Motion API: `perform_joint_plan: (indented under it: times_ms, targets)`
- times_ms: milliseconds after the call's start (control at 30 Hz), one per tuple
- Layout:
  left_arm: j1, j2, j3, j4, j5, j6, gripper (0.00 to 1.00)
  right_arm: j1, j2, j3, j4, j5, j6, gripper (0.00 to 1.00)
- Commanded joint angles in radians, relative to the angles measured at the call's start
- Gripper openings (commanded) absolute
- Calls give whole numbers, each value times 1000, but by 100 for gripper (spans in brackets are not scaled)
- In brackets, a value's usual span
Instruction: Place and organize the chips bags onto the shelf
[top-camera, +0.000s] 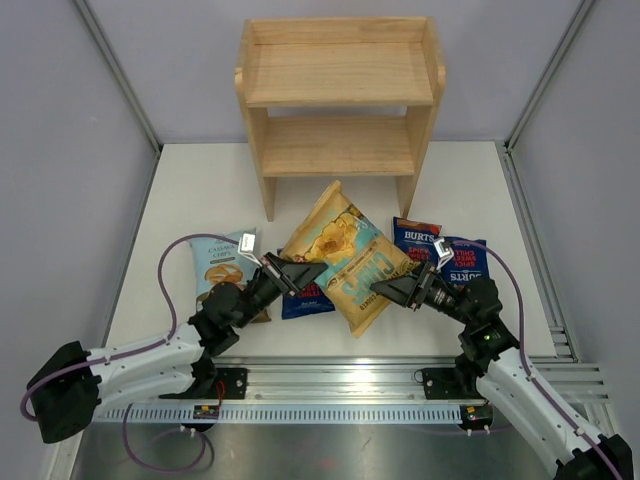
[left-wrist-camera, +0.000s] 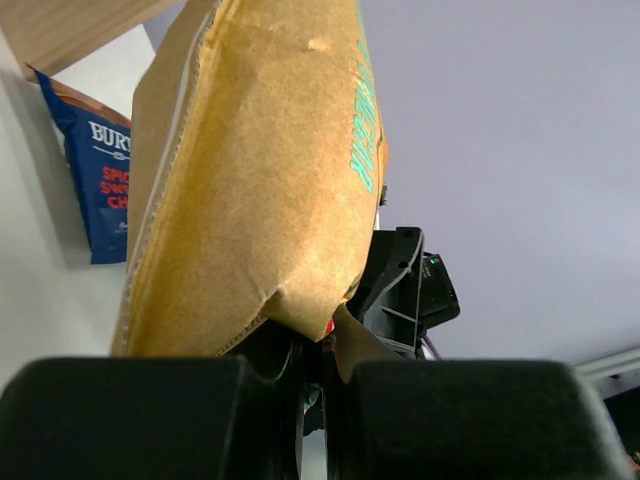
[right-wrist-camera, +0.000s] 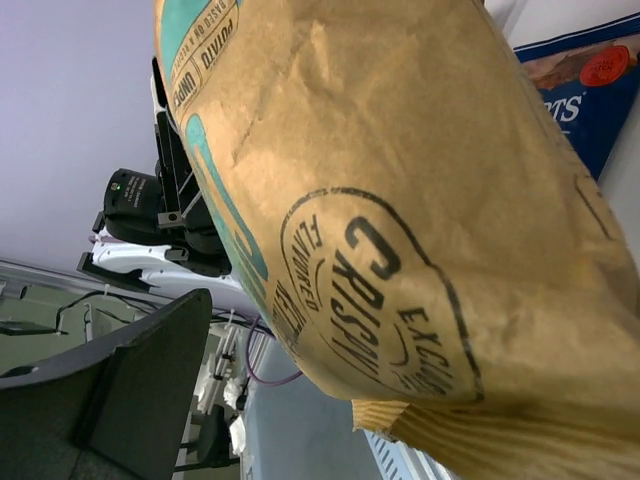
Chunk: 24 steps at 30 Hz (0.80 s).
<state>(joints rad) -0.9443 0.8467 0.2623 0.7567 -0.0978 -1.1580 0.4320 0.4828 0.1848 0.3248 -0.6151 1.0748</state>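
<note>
Yellow chips bag (top-camera: 345, 262) is held up above the middle of the tabletop (top-camera: 200, 190), in front of the wooden shelf (top-camera: 340, 75); the left claw (top-camera: 312, 272) pinches its left edge tight; the right claw (top-camera: 382, 290) stands wide beside its right edge; a dark-blue Burts bag (top-camera: 416, 240) lies just right.

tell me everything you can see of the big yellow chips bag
The yellow bag is the largest one, crinkly and paper-like, with a chip picture, a pale-blue panel and teal lettering. Its other side looks brown with a round black stamp. Puffed, it is angled diagonally in front of the shelf. The left pincer is shut on its left edge. The open right pincer is at its right edge, contact unclear. It overlaps a dark-blue bag.
</note>
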Motion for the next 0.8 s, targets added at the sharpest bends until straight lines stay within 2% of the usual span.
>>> perform_joint_plan:
  times_ms: [0, 33, 133, 167, 200, 267, 333, 367, 400, 433, 567, 633, 767]
  targets:
    - [-5, 35, 48, 233, 119, -40, 0, 8, -13, -1, 114, -25, 14, 97]
    - [-4, 41, 49, 237, 125, -40, 0, 7, -22, -1, 111, -17, 11, 86]
    - [-4, 42, 57, 210, 136, -29, 0, 7, -79, -7, 92, 9, -1, 65]
    - [-4, 35, 80, 179, 139, -19, 2, 8, -116, -8, 73, 18, -7, 52]
    - [-5, 25, 93, 79, 127, -3, 5, 7, -136, -8, 51, 50, -15, 45]
    - [-5, -7, 141, -29, 109, 49, 18, 7, -189, -2, 16, 78, -24, 32]
    - [-5, -30, 173, -178, 68, 110, 33, 7, -214, 2, -3, 98, -27, 28]
    - [-5, -56, 196, -224, 47, 132, 54, 7, -229, 2, -13, 103, -26, 26]
    - [-5, -66, 202, -297, 21, 145, 62, 8, -234, 8, -23, 121, -21, 23]
    - [-5, -80, 207, -328, 6, 162, 75, 7, -237, 18, -29, 129, -21, 22]
    - [-4, -164, 238, -509, -98, 204, 92, 7, -202, 51, -33, 166, -24, 19]
    - [-5, -223, 273, -692, -207, 208, 98, 7, -155, 76, -24, 192, -23, 18]
    - [-4, -302, 353, -1012, -403, 221, 99, 8, -54, 108, 44, 245, 10, 17]
